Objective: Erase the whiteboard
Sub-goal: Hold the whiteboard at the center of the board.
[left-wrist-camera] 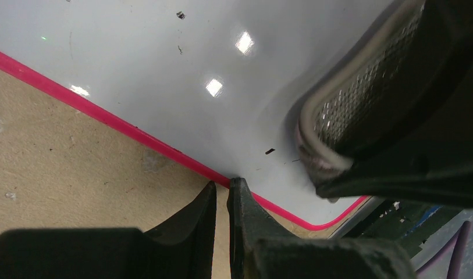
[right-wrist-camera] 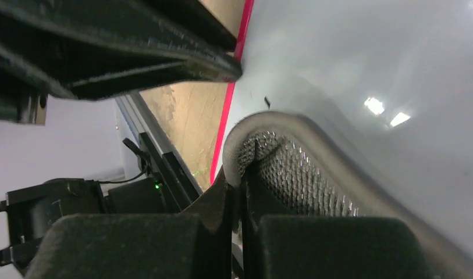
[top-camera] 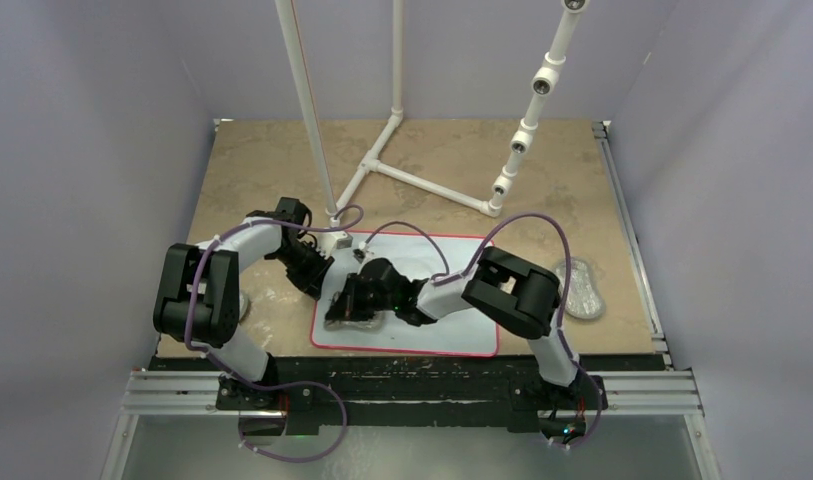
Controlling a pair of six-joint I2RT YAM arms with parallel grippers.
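From above, the whiteboard [top-camera: 452, 325] lies flat on the desk [top-camera: 262, 160], near the front edge and between the two arms, red border all round. The left pincer [top-camera: 322, 287] sits at the board's left edge. The right pincer [top-camera: 344, 308] is low over the board's left part, just beside the left one. A spare pad [top-camera: 582, 288], grey and wrinkly, lies on the desk off the board's right end. A white pipe frame [top-camera: 422, 180] stands behind the board.

In the left wrist view, the left pincer [left-wrist-camera: 222, 187] is narrow, with only a slit between its fingers [left-wrist-camera: 193, 218]. Its tips rest on the red border [left-wrist-camera: 123, 125] close to a rounded corner, with bare desk on one side and glossy white on the other. Whether they press on the border I cannot tell. A few black specks [left-wrist-camera: 270, 151] mark the white surface. At the right, a silver mesh pad [left-wrist-camera: 350, 110] lies against the board under the black right pincer.

In the right wrist view, the right pincer [right-wrist-camera: 238, 186] is clamped tight on a raised fold of the pad [right-wrist-camera: 298, 174]. The pad's grey rim bends down onto the board [right-wrist-camera: 367, 52]. The left pincer's dark fingers reach in at the top left, ending at the red border.
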